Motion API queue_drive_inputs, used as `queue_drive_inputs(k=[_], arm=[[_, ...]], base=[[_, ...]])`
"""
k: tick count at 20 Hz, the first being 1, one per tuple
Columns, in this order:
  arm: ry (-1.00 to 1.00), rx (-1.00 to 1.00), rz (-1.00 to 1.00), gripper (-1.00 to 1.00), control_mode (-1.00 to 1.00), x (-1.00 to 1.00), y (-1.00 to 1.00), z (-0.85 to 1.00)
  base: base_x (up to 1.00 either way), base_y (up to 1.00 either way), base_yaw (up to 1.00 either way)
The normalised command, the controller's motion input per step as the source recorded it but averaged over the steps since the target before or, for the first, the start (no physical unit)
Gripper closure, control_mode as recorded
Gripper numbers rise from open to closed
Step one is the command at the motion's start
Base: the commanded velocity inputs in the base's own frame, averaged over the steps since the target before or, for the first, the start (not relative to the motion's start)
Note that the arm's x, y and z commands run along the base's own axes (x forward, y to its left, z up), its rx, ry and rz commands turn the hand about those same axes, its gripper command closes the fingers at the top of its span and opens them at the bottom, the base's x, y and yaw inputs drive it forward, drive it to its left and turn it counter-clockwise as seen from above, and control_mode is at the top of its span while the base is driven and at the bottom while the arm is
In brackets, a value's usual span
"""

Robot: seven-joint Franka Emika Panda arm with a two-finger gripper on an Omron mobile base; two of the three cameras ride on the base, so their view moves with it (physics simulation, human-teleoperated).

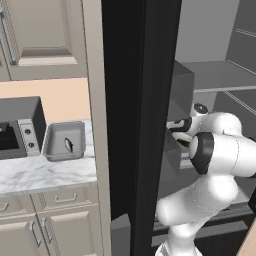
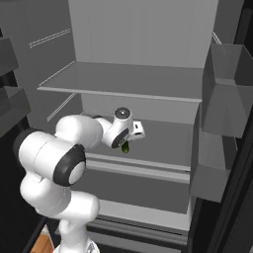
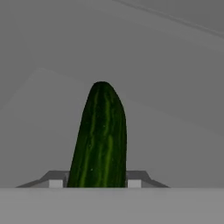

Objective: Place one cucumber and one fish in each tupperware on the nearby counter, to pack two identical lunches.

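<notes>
Inside the open fridge: your gripper [image 3: 100, 183] is clamped on a dark-green cucumber [image 3: 100, 138], the two finger tips pressed to either side of its lower end in the hand view, w/ the cucumber's rounded tip pointing away from the camera over a plain grey fridge shelf [image 3: 175, 144].

From the right base view you see the white arm [image 2: 74, 148] reaching into the grey fridge interior, wrist bent toward the middle shelf [image 2: 163, 143], and the cucumber [image 2: 126, 147] showing as a small green stub hanging just under the hand. Whether it touches the shelf or sits just above it, you can't tell from these angles. An upper shelf [image 2: 123, 81] runs across above the hand, and door bins [image 2: 225, 94] stand at the right.

In the left base view the arm [image 1: 220, 150] sits right of the dark fridge door edge [image 1: 135, 125], w/ a sliver of green [image 1: 184, 143] by the hand.

Over on the counter [image 1: 45, 172] (white-grey marble over beige cabinets), left of the fridge, the grey rectangular tupperware [image 1: 64, 141] rests beside the dark toaster oven [image 1: 20, 127]. One small pale-and-dark item [image 1: 68, 145] lies inside the tray; too small to say for sure what it is, poss. the pale fish. The tray and the cucumber are well apart, w/ the fridge door between them.
</notes>
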Motion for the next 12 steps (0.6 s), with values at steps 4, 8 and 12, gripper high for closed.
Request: queue_drive_inputs(k=[4, 8, 12], arm=[[0.03, -0.03, -0.01, 1.00, -1.00, -0.81, -0.62, 0.36], [-0.09, -0.01, 0.00, 1.00, -1.00, -0.92, -0.30, 0.17], [-0.24, 0.00, 0.00, 1.00, -1.00, -1.00, -0.16, -0.03]], base=[[0.00, 0.00, 0.00], [0.00, 0.00, 0.00], [0.00, 0.00, 0.00]])
